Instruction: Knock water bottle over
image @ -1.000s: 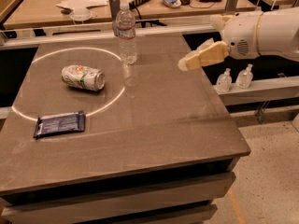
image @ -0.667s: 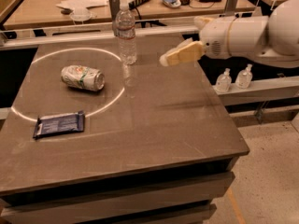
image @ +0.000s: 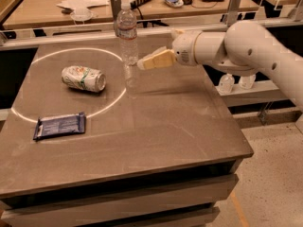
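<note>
Gripper (image: 143, 64) by upright water bottle (image: 127, 34); contact unclr.

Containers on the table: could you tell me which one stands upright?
The water bottle, next to the hand; the crushed can lies on its side.

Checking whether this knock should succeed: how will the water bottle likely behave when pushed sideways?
The water bottle stands upright, tall and narrow-based, so it probably tips easily. Being round, it may roll across the table once down. Its clear plastic looks light, so a low push from the gripper, hovering close beside it, might slide it instead.
</note>
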`<action>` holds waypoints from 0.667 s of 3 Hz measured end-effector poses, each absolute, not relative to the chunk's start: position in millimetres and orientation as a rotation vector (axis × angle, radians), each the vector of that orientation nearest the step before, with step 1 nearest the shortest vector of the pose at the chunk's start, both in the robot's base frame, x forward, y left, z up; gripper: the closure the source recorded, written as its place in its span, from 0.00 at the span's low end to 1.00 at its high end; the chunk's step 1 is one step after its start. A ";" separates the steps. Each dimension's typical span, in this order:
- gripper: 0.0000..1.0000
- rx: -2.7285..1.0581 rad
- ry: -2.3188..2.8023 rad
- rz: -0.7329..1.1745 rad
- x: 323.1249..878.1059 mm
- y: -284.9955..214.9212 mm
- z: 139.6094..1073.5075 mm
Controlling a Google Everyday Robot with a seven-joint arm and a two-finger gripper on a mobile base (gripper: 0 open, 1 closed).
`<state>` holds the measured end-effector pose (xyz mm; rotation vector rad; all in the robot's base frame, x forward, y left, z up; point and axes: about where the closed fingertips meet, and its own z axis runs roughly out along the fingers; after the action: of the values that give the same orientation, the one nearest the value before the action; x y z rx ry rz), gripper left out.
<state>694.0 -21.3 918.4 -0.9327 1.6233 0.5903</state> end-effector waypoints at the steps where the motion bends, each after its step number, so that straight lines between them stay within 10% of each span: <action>1: 0.00 -0.905 1.607 0.605 726.1 0.9 905.3; 2: 0.00 -0.897 1.572 0.616 757.2 21.2 906.1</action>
<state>757.2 21.2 906.1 -0.8969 1.5720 0.6162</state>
